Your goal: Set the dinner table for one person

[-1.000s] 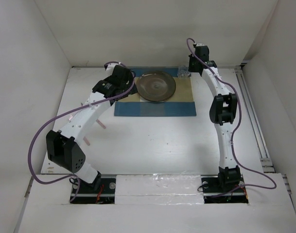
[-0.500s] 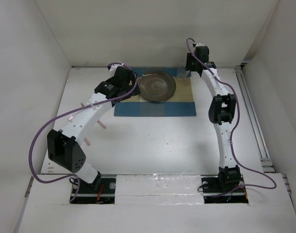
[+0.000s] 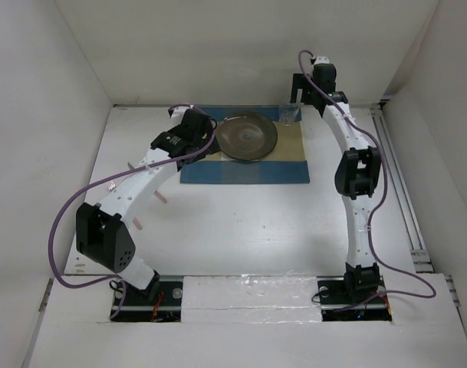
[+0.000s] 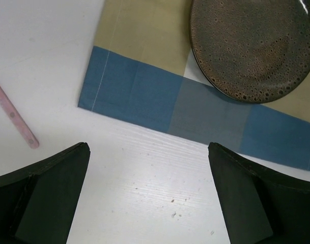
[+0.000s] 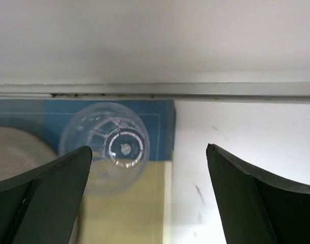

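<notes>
With jaws of the left gripper (image 4: 147, 152) and right gripper (image 5: 148, 148) spread wide and empty, stay clear of the pink stick (image 4: 12, 119) lying left of the placemat (image 4: 134, 91), flat on the dinner table (image 3: 241, 230) under that placemat.

Placemat (image 3: 245, 173) lay on dinner table (image 3: 241, 230), far middle. Plate (image 3: 248, 136) sat on placemat, toward its far edge. Glass (image 3: 288, 116) stood at placemat's far right corner, just beside plate. Thin stick (image 4: 12, 116) lay on table, left of placemat.
</notes>
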Robot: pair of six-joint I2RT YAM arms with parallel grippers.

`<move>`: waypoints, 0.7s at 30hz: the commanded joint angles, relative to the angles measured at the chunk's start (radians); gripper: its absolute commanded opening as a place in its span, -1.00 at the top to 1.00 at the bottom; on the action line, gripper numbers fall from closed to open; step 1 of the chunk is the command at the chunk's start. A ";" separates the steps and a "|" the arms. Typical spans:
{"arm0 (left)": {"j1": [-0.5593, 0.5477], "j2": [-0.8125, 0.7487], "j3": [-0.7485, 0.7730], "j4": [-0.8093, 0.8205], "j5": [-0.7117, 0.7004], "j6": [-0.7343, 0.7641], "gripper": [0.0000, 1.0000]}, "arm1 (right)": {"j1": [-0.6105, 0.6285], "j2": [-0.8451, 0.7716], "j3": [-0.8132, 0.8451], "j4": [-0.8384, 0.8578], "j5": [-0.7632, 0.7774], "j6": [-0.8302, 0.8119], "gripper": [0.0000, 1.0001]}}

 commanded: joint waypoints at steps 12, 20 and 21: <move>0.237 -0.014 -0.037 -0.144 -0.115 -0.286 -1.00 | 0.110 -0.981 -0.820 0.204 -0.040 -0.003 -1.00; 0.438 0.242 -0.067 -0.042 0.081 -0.160 -1.00 | 0.293 -1.335 -1.354 0.343 -0.086 0.059 -1.00; 0.438 0.264 -0.049 -0.042 0.081 -0.160 -1.00 | 0.305 -1.347 -1.401 0.343 -0.087 0.059 -1.00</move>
